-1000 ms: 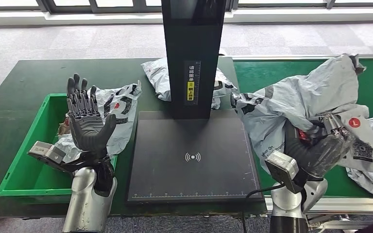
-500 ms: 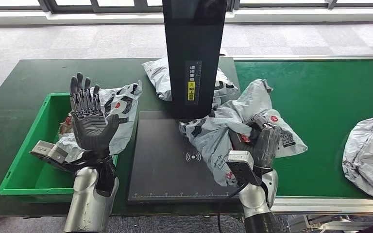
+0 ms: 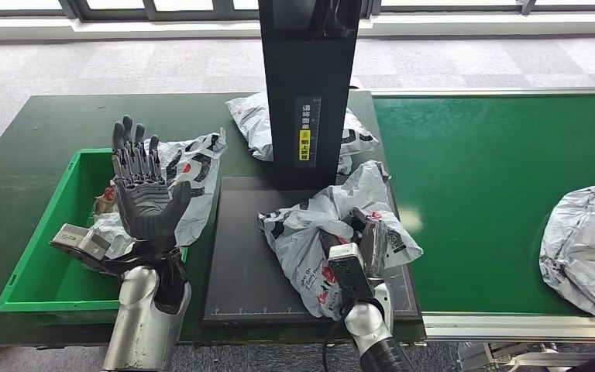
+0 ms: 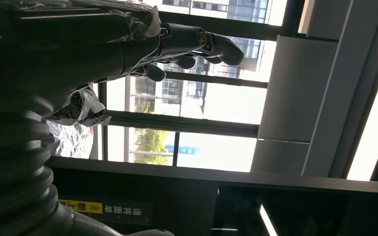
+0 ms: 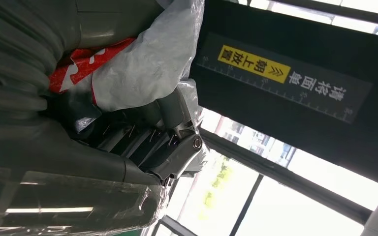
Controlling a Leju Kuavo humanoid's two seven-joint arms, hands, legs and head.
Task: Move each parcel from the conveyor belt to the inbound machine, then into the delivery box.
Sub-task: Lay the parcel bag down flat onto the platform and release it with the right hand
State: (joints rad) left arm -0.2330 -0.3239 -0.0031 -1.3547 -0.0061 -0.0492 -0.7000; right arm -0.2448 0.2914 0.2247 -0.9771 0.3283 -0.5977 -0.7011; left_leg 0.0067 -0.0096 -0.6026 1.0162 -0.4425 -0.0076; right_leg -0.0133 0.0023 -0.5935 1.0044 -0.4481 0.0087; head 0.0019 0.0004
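Observation:
My right hand (image 3: 368, 244) grips a crumpled grey parcel (image 3: 318, 229) and holds it on the black scan plate (image 3: 240, 263) of the inbound machine, in front of its dark column (image 3: 306, 93). In the right wrist view the fingers (image 5: 172, 142) curl around the grey and red wrapping (image 5: 142, 73). My left hand (image 3: 143, 194) is raised palm-up with fingers spread, holding nothing, beside the green delivery box (image 3: 42, 271). Another grey parcel (image 3: 589, 248) lies on the green conveyor belt (image 3: 496, 178) at the right edge.
A grey parcel (image 3: 194, 167) hangs over the delivery box's right rim. Another parcel (image 3: 256, 124) lies on the dark table (image 3: 85, 116) behind the machine's column. Grey carpet lies beyond the table.
My right hand has carried the grey parcel leftward off the conveyor and onto the scan plate. The left hand has stayed still.

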